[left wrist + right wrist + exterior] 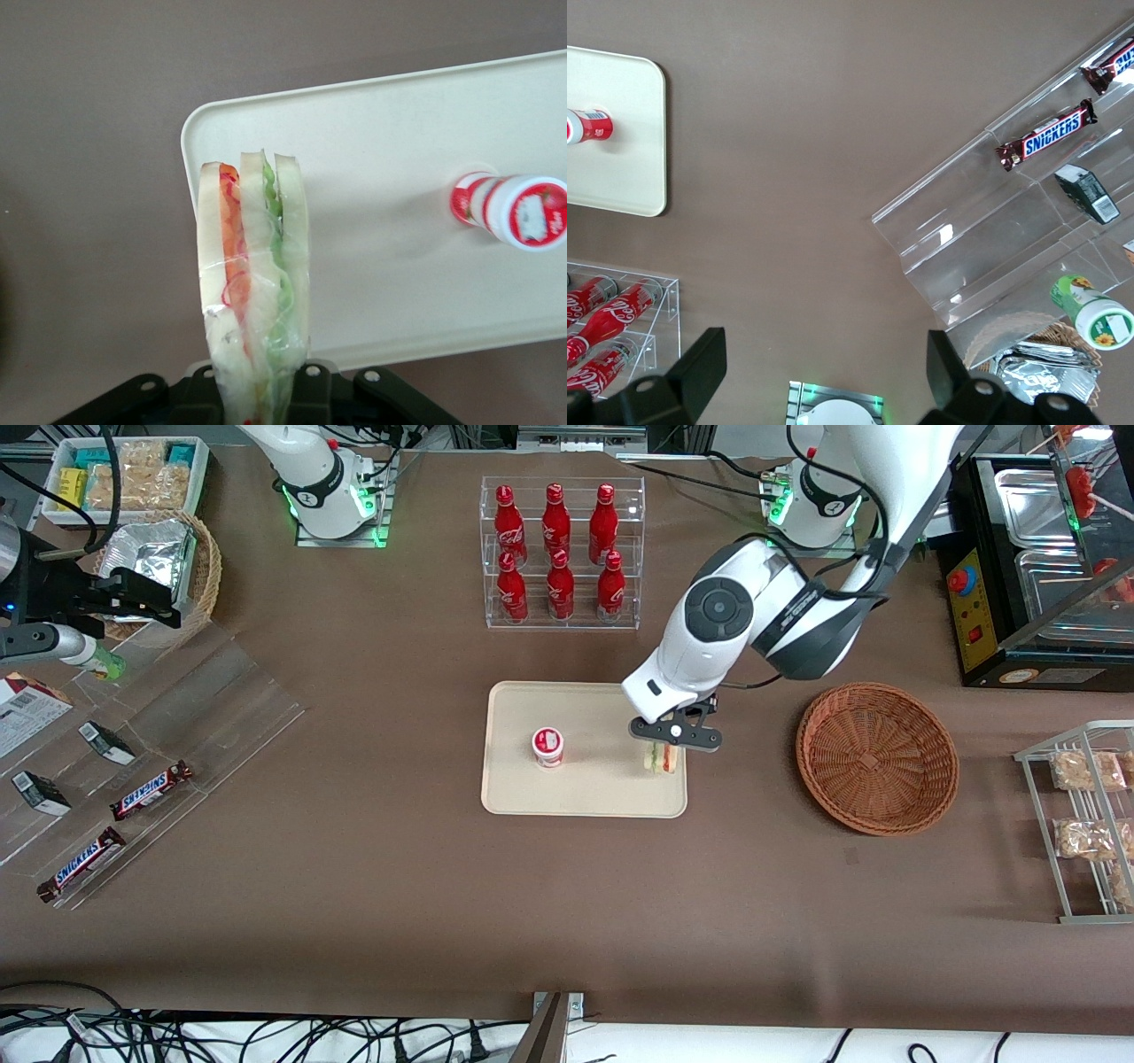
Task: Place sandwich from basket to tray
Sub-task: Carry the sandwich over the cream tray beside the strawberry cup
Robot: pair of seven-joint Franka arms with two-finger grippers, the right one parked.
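Front view has the left arm's claw [666, 755] hanging over the tray [585, 793], right at the tray edge that faces the basket [877, 757]. It's clamped on the sandwich [660, 758], which pokes out below it, and the wrapped wedge sits above the tray's surface near that edge. Can't really tell from here whether the sandwich is already touching the tray or just above it. The left wrist view shows the sandwich [255, 292] end-on between the fingers, bread slices with red and green filling under clear wrap, with the tray [381, 150] underneath and one rounded tray corner right by it. A little red-and-white cup [547, 747] stands near the middle of the tray, well apart from the sandwich. The basket sits on the brown table [399, 886], toward the working arm's end, with nothing in it.
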